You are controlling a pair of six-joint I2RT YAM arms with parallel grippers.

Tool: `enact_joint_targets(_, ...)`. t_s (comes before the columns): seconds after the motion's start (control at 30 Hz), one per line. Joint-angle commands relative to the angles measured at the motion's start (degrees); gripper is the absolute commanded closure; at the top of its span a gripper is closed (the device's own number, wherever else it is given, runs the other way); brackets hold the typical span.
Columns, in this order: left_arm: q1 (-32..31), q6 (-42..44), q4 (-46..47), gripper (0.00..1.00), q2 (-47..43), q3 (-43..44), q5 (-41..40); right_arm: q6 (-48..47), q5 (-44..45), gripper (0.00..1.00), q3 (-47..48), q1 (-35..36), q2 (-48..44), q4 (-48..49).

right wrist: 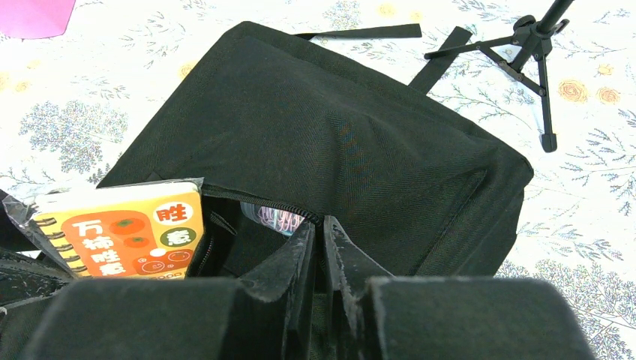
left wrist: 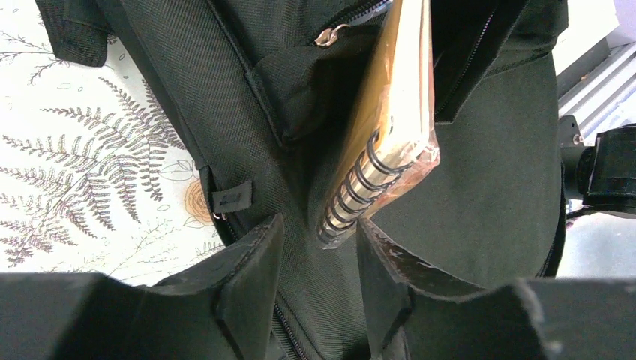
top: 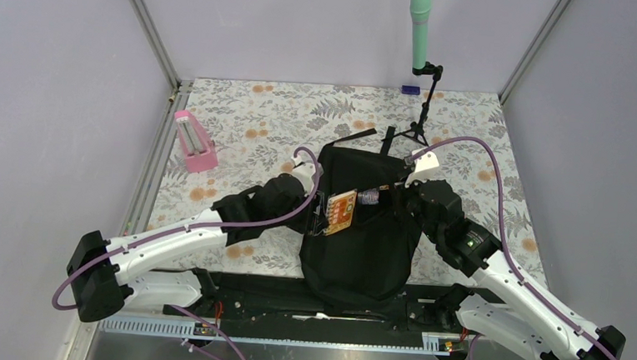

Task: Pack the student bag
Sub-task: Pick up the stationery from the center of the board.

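Bag (top: 360, 258) flat on worktop (top: 261, 110) between arms, mouth open. Right claw (right wrist: 319, 223) pinched together on zip edge, holding mouth up. Left claw (left wrist: 319, 225) apart, notebook (left wrist: 390, 112) end between fingers (left wrist: 247, 270); notebook about half inside. Wrapped item (right wrist: 271, 217) seems already in. To do: seat notebook fully, likely zip.

The student bag (top: 359, 249) lay in the middle of the bench (top: 261, 110), its straps toward the far side. A spiral notebook (top: 341, 211) stood partway in the bag's opening, on its left side. The left gripper (left wrist: 319, 247) was just left of the notebook, jaws apart, with the coil's end just beyond their tips. The right gripper (right wrist: 319, 232) pinched the opening's edge from the right. A microphone stand (top: 420, 111) stood behind the bag, and a holder (top: 194, 141) sat well to its left.
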Motion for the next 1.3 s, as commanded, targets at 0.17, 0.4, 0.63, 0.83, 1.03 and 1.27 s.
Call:
enact_joint_targets(0.17, 0.1, 1.5, 8.5, 0.49, -2.3, -2.8, 2.8, -0.4, 1.5, 0.85, 1.2, 0.4, -0.2, 4.5)
enact_joint_targets(0.4, 1.8, -0.8, 13.4, 0.40, -2.9, -4.6, 6.3, -0.3, 1.5, 0.85, 1.1, 0.4, -0.5, 4.5)
enact_joint_targets(0.63, 3.5, -1.4, 15.8, 0.36, -2.1, -5.9, 7.0, -0.3, 1.4, 0.84, 1.3, 0.4, -0.4, 4.5)
enact_joint_targets(0.83, 3.7, -1.3, 17.1, 0.51, -1.3, -6.0, 7.5, -0.4, 1.7, 0.83, 1.0, 0.5, -0.5, 4.4)
enact_joint_targets(1.03, 3.6, -2.4, 17.6, 0.72, -1.8, -6.2, 9.7, -0.4, 1.6, 0.83, 1.2, 0.4, -0.1, 4.5)
enact_joint_targets(1.27, 3.7, -5.4, 18.4, 1.00, -7.7, -7.7, 8.4, -0.1, 1.5, 0.83, 1.1, 0.4, -0.6, 4.4)
